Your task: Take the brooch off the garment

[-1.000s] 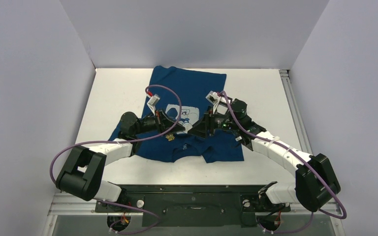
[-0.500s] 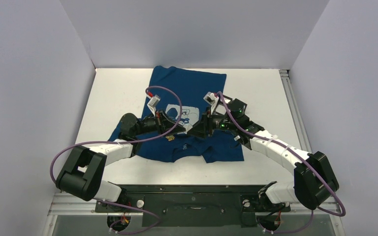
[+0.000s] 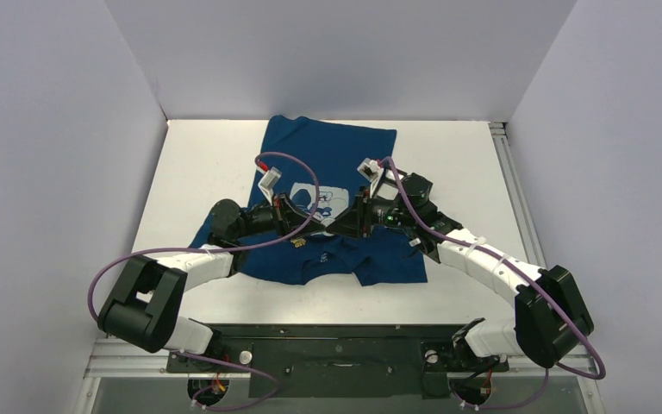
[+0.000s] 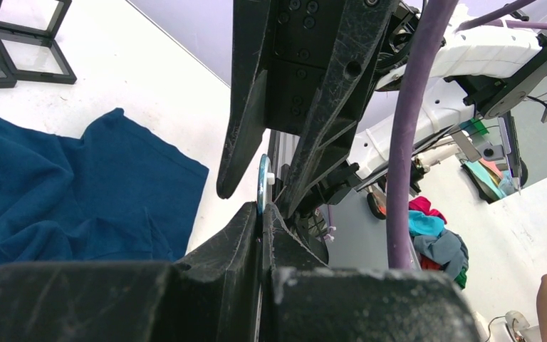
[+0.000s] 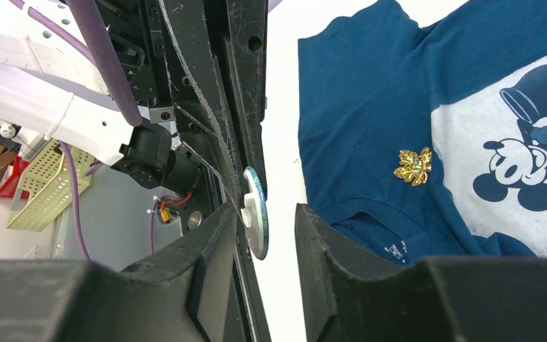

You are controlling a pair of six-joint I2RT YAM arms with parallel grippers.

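Over the last second the right gripper (image 5: 265,211) has edged in toward the left gripper (image 4: 262,211) and narrowed its jaws. The two now meet nose to nose in the air above the collar-side edge of the mouse print (image 5: 470,128). The left gripper is clenched on a small pale-blue disc (image 4: 262,178) with a white nub, holding it edge-on. The right gripper's fingers stand on either side of that disc. One looks to be against the nub, while the other shows a gap to the disc's face, so this gripper is only partway closed and not grasping yet.

The brooch (image 5: 413,166), a gold leaf shape, lies on the dark blue T-shirt (image 5: 356,107) just beside the print, between it and the collar. Neither gripper touches it. The T-shirt is spread on the white table (image 3: 198,164) with the print facing up and some bunching on the print's collar side.

The narrowing jaws look like a hand-over of the disc from left to right. The disc may be the brooch's backing piece, though the pictures do not settle that. If it is, the brooch is probably loose on the cloth and only needs lifting away. Whether it is in fact unfastened cannot be told from here. The risk now is the left gripper letting go before the right has a firm hold, which would drop the disc onto the print
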